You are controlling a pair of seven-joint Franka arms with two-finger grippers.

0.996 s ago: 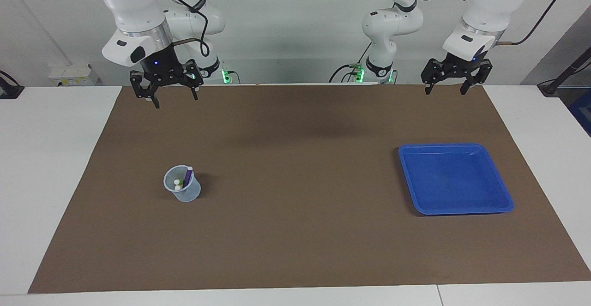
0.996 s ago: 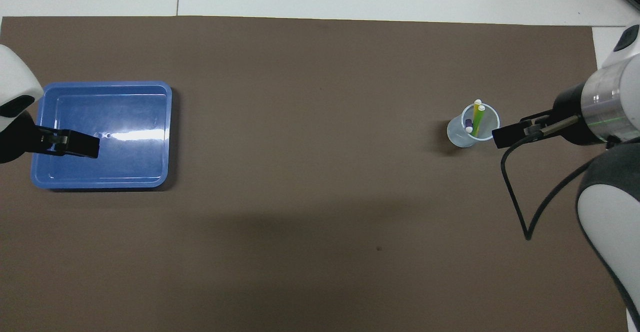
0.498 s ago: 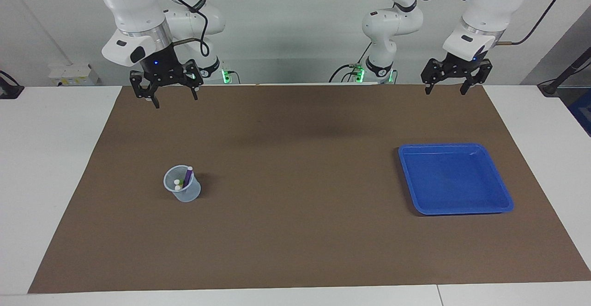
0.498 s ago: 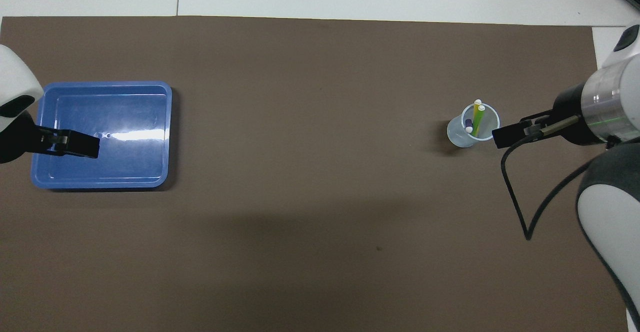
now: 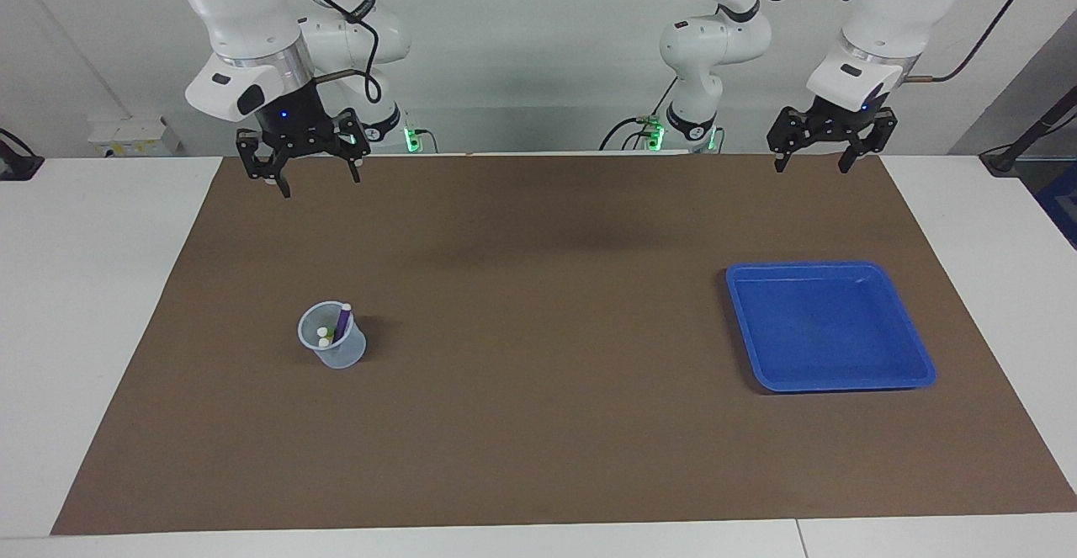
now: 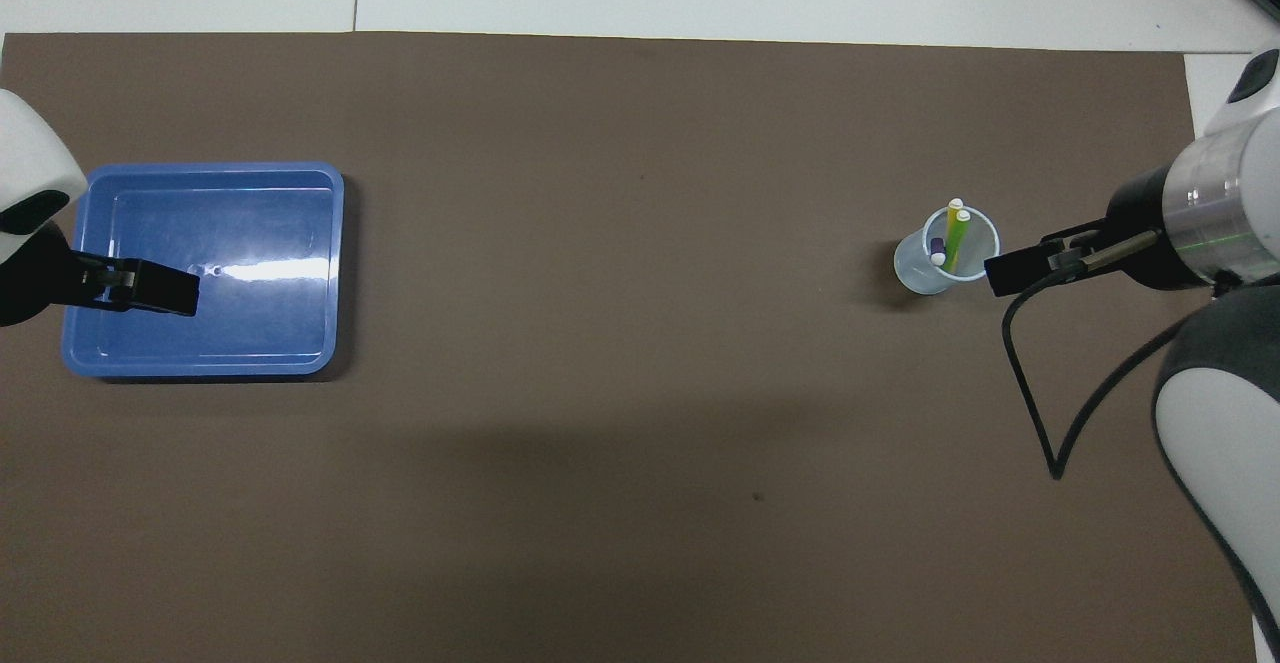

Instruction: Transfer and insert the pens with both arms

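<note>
Bright, even light falls from overhead in both views, with no harsh contrast. On the flat brown mat a broad soft shadow lies across the upper middle of the facing view and across the lower middle of the overhead view. The shallow blue plastic tray carries a white streak of glare over its floor in the overhead view, at the left of the frame. The small clear plastic cup casts a short dark shadow beside itself. Both views are sharp, free of motion blur, and straight lines hold true toward the edges
</note>
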